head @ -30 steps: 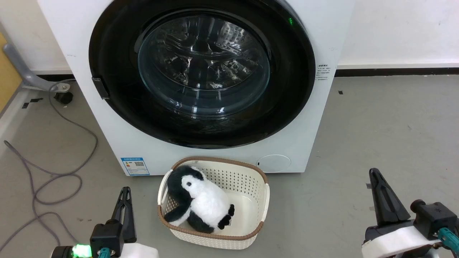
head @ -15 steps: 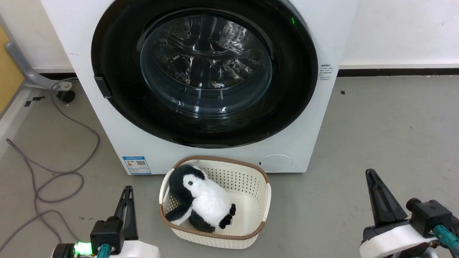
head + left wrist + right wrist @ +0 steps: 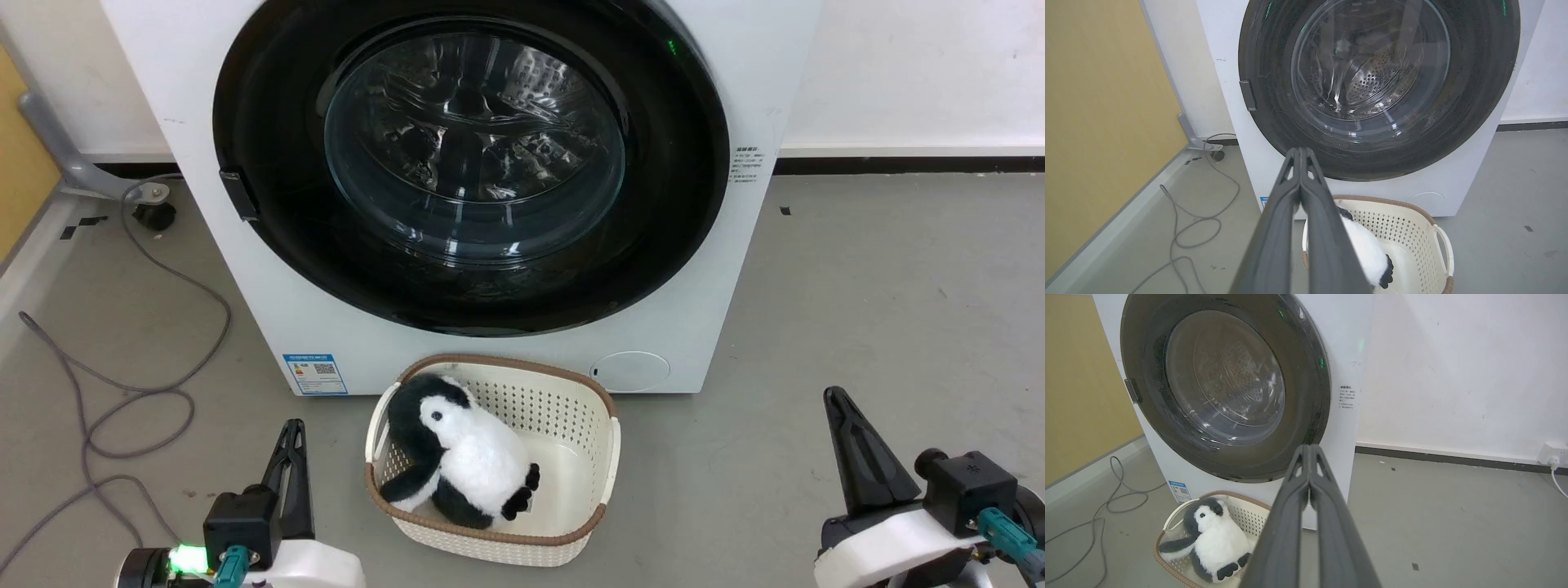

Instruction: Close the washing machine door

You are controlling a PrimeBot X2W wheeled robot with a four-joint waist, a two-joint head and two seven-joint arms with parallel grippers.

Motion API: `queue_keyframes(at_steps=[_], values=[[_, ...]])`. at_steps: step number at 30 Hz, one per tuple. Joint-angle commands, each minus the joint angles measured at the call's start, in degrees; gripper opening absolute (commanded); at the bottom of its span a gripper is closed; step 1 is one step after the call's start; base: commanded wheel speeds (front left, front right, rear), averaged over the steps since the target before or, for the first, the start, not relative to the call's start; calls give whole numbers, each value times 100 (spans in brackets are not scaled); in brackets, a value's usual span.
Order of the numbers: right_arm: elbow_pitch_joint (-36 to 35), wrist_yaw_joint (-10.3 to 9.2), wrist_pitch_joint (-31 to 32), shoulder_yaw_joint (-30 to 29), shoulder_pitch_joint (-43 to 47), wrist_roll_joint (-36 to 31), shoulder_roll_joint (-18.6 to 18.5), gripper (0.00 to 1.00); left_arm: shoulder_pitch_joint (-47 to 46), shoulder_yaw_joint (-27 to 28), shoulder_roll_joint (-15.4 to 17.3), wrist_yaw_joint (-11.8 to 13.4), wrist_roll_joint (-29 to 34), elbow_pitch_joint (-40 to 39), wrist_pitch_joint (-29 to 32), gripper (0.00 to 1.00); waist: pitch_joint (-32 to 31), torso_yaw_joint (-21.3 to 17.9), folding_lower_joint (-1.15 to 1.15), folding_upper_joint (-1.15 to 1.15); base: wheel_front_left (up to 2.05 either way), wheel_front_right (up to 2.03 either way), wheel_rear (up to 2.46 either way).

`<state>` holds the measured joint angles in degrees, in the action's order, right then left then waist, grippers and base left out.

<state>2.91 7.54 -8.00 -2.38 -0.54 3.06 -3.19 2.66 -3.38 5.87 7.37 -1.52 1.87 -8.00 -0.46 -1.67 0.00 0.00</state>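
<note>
Nearest the robot, the left gripper point(image 3: 291, 429) hangs low over the grey floor point(image 3: 857, 269), left of the basket. Its two dark fingers are pressed together along their length and hold nothing; the left wrist view shows the tips point(image 3: 1300, 151) meeting with no gap. The right gripper point(image 3: 836, 402) hangs to the right of the basket, well apart from it. Its fingers are likewise together and empty, as its own wrist view confirms.

Between the two grippers stands a cream perforated basket point(image 3: 611, 457) with a brown rim. A black-and-white penguin plush point(image 3: 465, 461) lies inside it, against the left wall. The basket stands just in front of the washing machine point(image 3: 718, 269).

A grey cable point(image 3: 139, 400) loops over the floor to the left of the machine.

The washing machine door point(image 3: 678, 163) lies flat against the white front panel, with no gap visible along its black rim. The perforated drum shows through the glass centre point(image 3: 473, 155). A small dark tab point(image 3: 238, 194) sits at the rim's left edge, and a green light point(image 3: 673, 46) glows at its upper right. Low on the panel are a blue sticker point(image 3: 314, 374) at the left and a round filter cap point(image 3: 630, 371) at the right.

Behind the machine stands a white wall point(image 3: 914, 73).
</note>
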Motion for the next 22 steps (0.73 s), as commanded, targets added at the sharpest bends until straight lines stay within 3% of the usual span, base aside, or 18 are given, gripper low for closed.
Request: queue_keyframes(at_steps=[1, 22], values=[[-55, -3, 43, 19, 26, -49, 15, 0, -79, 24, -32, -46, 56, -35, 47, 0, 1, 4, 0, 0, 0, 0, 0], [-128, -3, 279, 87, 35, -129, 20, 0, -137, 122, -115, -261, 86, -82, 281, 0, 15, 55, 0, 0, 0, 0, 0]])
